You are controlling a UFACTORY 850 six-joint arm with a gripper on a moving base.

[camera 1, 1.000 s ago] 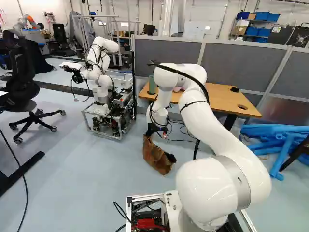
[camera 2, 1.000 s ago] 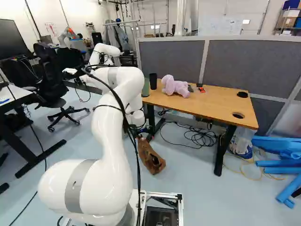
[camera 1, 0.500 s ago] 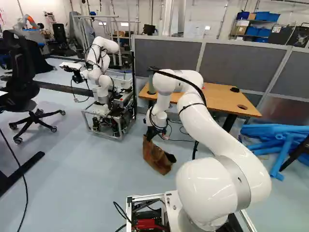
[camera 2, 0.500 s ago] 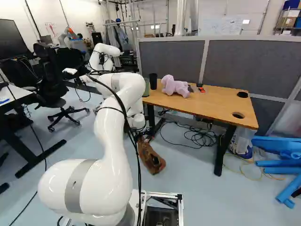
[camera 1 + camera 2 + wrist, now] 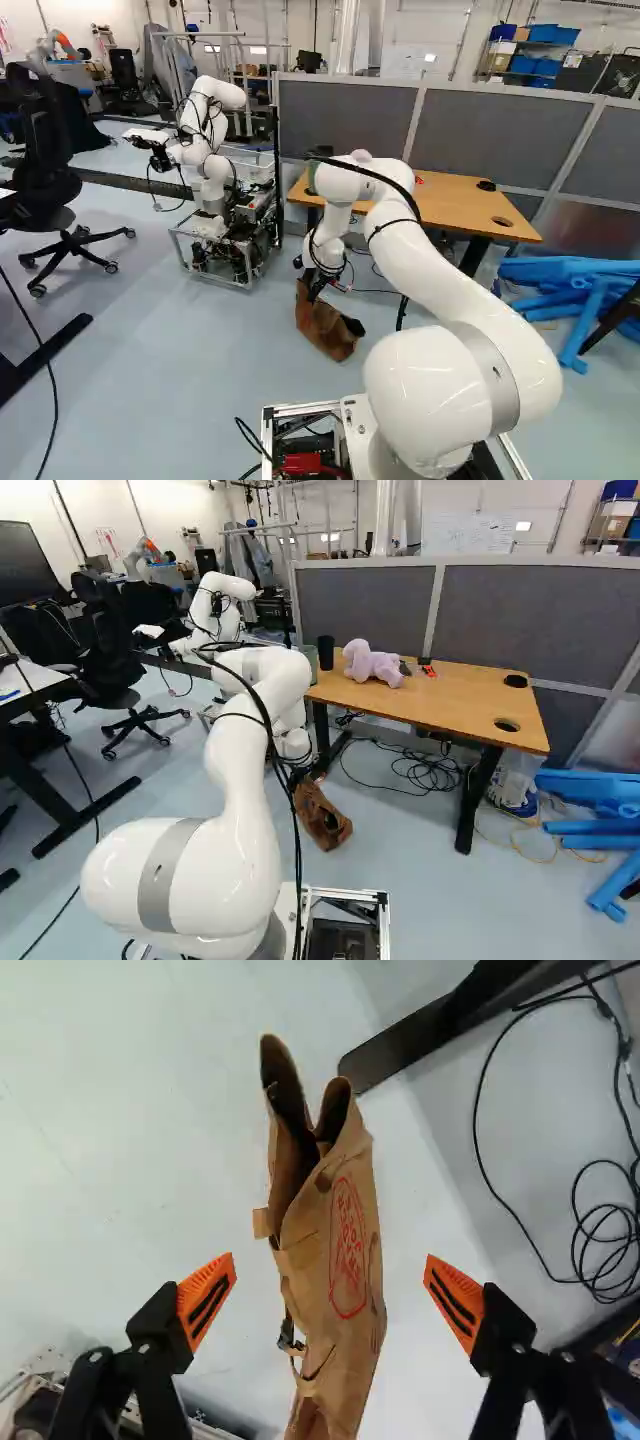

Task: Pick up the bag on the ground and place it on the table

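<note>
One brown bag (image 5: 326, 330) on the floor (image 5: 200, 380), just below centre in the left base view. In the right base view, the table (image 5: 430, 695) at upper right, as destination. In the wrist view, open gripper (image 5: 330, 1260) with fingers (image 5: 207, 1298) astride the bag, apart from it, probably aligned for pinching across its narrow width.

Bright light, perhaps slight blur.

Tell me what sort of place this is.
Probably a robotics lab: another robot, white and jointed, grey fabric partition panels and a black wheeled office chair suggest it.
</note>
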